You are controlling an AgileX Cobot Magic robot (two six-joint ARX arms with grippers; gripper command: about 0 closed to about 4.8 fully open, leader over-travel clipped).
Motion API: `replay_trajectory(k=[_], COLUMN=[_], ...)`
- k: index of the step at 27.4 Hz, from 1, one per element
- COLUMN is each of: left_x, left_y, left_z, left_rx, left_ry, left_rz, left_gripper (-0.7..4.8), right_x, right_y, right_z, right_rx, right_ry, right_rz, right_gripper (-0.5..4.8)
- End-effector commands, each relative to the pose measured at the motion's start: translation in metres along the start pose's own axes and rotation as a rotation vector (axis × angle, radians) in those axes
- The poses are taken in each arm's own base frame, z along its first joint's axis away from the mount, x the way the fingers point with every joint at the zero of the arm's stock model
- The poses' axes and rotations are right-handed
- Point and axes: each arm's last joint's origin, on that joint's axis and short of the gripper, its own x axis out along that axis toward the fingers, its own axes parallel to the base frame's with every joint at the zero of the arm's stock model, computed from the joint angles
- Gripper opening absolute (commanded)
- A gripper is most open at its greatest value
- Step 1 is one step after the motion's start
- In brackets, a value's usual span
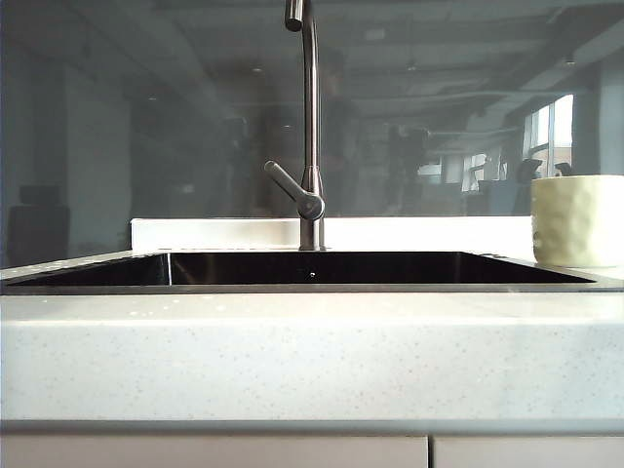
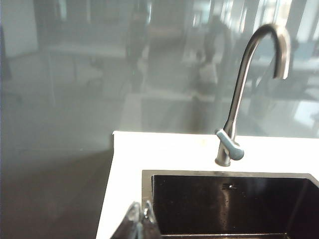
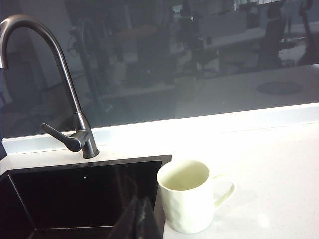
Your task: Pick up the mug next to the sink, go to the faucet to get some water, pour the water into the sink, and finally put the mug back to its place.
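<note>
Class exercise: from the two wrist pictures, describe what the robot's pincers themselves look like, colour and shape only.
Only the tips show. The left pincer has two slim dark fingers with pale, glossy edges, tapering to points. The right pincer shows two dark, narrow, wedge-like fingers. No cables or markings are visible.

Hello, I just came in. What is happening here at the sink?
Nothing is being handled right now. The mug stands upright on the counter beside the sink, on the right side in the exterior view, with no water visible in it. The faucet rises behind the sink, with no water running. The left end effector is shut and empty over the sink's left edge. The right end effector is shut and empty above the sink's right edge, to the left of the mug.
</note>
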Motion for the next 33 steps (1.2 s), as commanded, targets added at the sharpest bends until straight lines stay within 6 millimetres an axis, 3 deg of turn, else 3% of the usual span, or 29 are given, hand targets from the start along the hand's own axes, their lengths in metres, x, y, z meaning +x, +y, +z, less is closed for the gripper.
replay_trajectory(k=[1, 5, 10, 13, 22, 33], left_x=[-0.014, -0.033, -0.038, -0.031, 0.007, 0.021], left_y=[0.002, 0.004, 0.006, 0.007, 0.013, 0.023], left_z=[-0.017, -0.023, -0.023, -0.036, -0.104, -0.151], left_rx=[0.005, 0.005, 0.006, 0.036, 0.033, 0.035], left_ry=[0.073, 0.066, 0.037, 0.076, 0.094, 0.123], left_rz=[0.008, 0.005, 0.059, 0.096, 0.145, 0.168], left_gripper=[-0.05, -0.05, -0.05, -0.05, -0.05, -0.05], right_x=[-0.001, -0.001, -0.001, -0.001, -0.001, -0.001], right_y=[0.0, 0.0, 0.0, 0.0, 0.0, 0.0], right_z=[0.003, 0.003, 0.003, 0.003, 0.003, 0.003], right_rx=[0.004, 0.004, 0.004, 0.004, 0.004, 0.004], right_ry=[-0.021, -0.021, -0.021, -0.021, -0.021, -0.021], right_rz=[0.001, 0.001, 0.001, 0.001, 0.001, 0.001], right_gripper=[-0.08, -0.08, -0.08, -0.08, -0.08, -0.08])
